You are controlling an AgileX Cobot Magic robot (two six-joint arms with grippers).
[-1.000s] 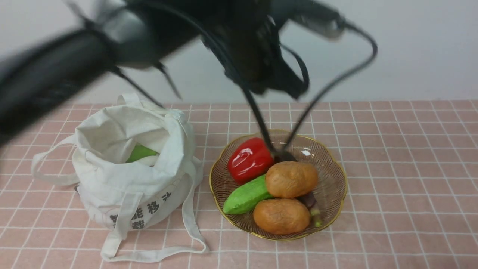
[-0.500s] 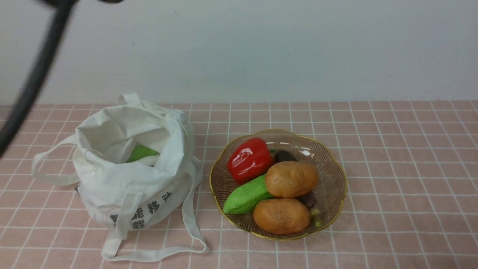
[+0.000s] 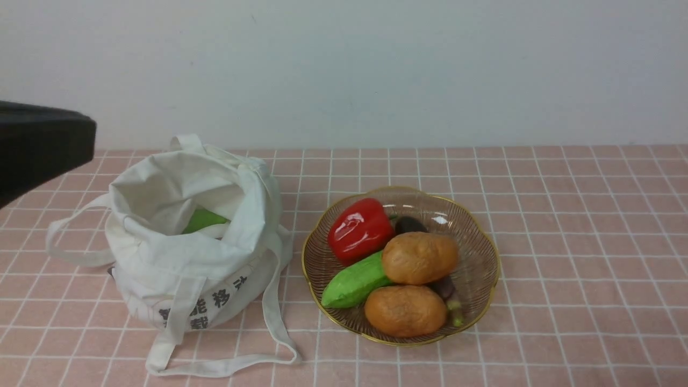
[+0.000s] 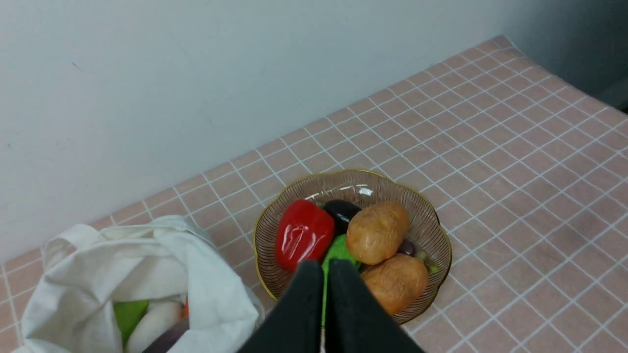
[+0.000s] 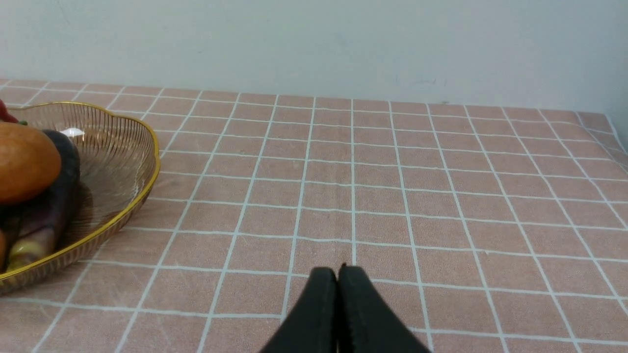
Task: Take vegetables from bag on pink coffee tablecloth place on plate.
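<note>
The white bag (image 3: 193, 236) slouches on the pink coffee tablecloth (image 3: 564, 242), left of the plate (image 3: 478, 269). A light-green vegetable (image 3: 201, 219) shows inside its mouth. On the plate lie a red pepper (image 3: 359, 230), a green gourd (image 3: 355, 282), two potatoes (image 3: 419, 258) (image 3: 406, 310) and a dark eggplant (image 3: 409, 224). My left gripper (image 4: 325, 267) is shut and empty, high at the left edge of the front view. My right gripper (image 5: 337, 272) is shut and empty, low over bare cloth right of the plate (image 5: 132, 196).
A pale wall stands right behind the cloth. The bag's long straps (image 3: 279, 328) trail on the cloth toward the front. A black part of my left arm (image 3: 37, 145) shows at the left edge of the front view.
My left arm has swung away from above the plate toward the left and out of most of the front view. The vegetables on the plate and the bag have not moved.
</note>
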